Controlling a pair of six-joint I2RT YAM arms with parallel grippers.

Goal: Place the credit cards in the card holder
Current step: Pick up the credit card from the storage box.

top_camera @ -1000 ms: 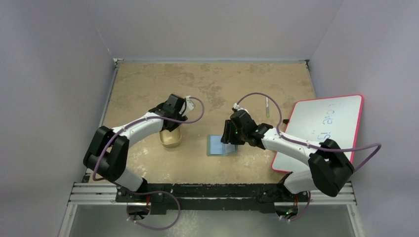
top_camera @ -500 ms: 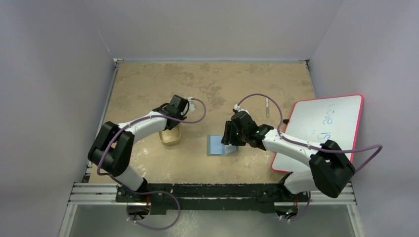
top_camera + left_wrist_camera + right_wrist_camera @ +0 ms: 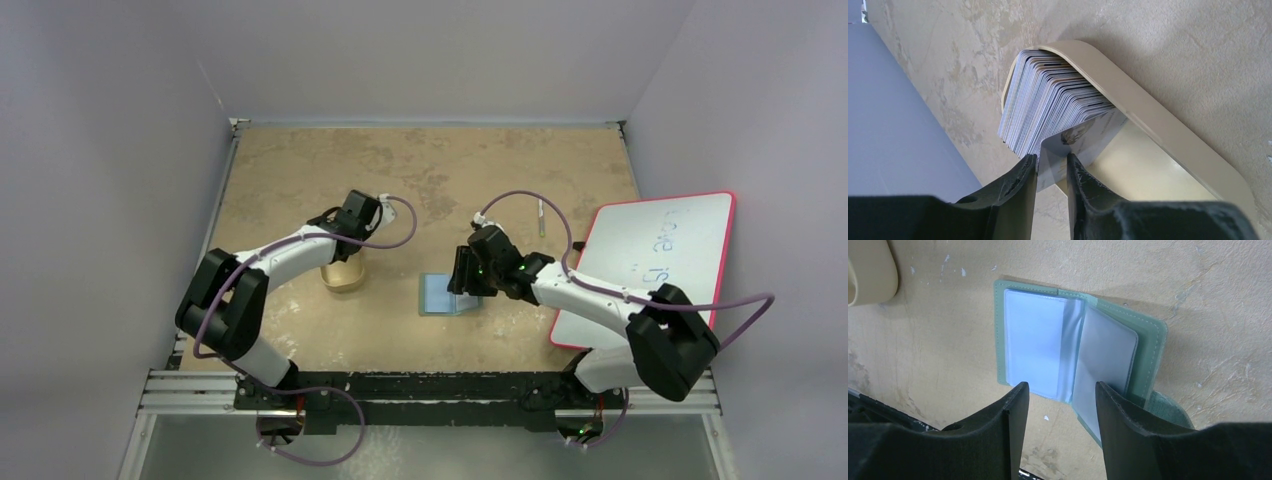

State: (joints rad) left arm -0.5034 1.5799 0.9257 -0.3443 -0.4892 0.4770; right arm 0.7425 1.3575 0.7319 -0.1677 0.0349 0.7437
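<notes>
Above the tan oval tray (image 3: 1148, 115), the left gripper (image 3: 1052, 162) flanks one pale thin card (image 3: 1088, 132); whether it grips is unclear. The right gripper (image 3: 1060, 386) stands spread over the opened grey-green wallet (image 3: 1033, 345).

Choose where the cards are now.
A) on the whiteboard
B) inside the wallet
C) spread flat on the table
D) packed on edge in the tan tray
D: the left wrist view shows the cards standing tightly side by side in the tray, while the open wallet shows no card in its clear pockets.
</notes>
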